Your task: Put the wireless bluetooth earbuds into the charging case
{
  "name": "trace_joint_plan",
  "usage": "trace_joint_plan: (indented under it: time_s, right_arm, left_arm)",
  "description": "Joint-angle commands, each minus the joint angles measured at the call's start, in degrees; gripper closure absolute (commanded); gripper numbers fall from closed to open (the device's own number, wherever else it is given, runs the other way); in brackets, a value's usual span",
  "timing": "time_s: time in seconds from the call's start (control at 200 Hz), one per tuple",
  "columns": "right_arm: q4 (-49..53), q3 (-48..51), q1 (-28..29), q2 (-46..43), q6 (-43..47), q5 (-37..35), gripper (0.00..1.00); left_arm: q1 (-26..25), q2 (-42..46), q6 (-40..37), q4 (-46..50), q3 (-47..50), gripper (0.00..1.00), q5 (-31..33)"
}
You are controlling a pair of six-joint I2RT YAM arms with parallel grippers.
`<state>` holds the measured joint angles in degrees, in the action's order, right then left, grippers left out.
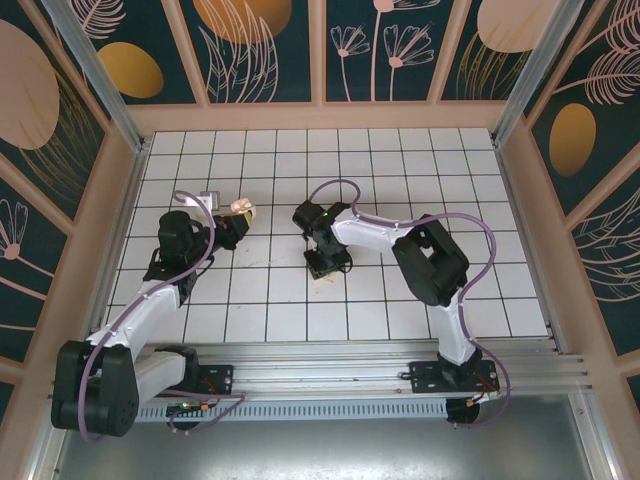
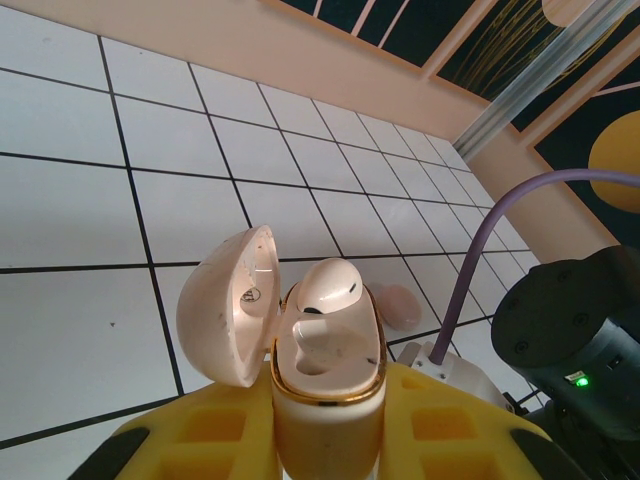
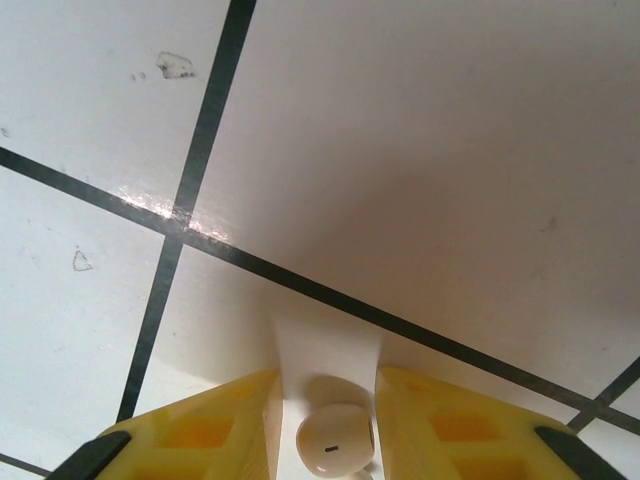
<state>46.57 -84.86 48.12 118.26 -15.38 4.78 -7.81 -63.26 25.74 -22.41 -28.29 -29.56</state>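
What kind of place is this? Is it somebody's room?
Not a room; most likely a robot practice booth. A left arm and a right arm are bolted to a metal rail at the edge of a white table marked in squares, and painted leaf-and-flower panels wall it in.

The charging case (image 2: pixel 310 432) was smooth, glossy pink plastic with a shiny gold-coloured metallic rim, and its lid was paler and satiny inside. The earbud (image 2: pixel 335 290) seated in it looked like polished pale plastic. The other earbud (image 3: pixel 335 445) was equally smooth and off-white. The left hand (image 2: pixel 330 405) had matt yellow plastic fingers (image 2: pixel 230 440). The table (image 3: pixel 450 150) was glossy white, faintly scuffed, with a brushed metal rail (image 1: pixel 330 360) along its near edge.
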Motion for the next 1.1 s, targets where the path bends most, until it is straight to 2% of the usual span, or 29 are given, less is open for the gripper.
trace_joint_plan:
  time_s: [0.0,0.35,0.716,0.836,1.091]
  right_arm:
    - [3.21,0.83,0.57,-0.41,-0.75,-1.76,0.68]
    - [4.88,0.52,1.23,-1.79,-1.64,-4.16,0.71]
    - [2.70,1.83,1.32,-3.41,-1.53,-4.37,0.79]
    - [-0.82,4.19,-0.52,-7.64,-1.70,-2.67,0.79]
    - [-15.00,10.40,-4.73,-19.05,-3.07,3.06,0.82]
  left_arm:
    - [0.38,0.93,-1.04,-0.26,-1.58,0.78,-0.69]
    - [0.36,1.14,-1.04,-0.17,-1.46,0.78,-0.75]
    - [0.36,1.30,-1.29,-0.21,-1.35,0.78,-0.74]
    - [0.43,1.56,0.75,-4.51,0.94,0.79,-1.56]
    - [-0.25,0.11,3.48,-13.89,2.84,0.82,-2.98]
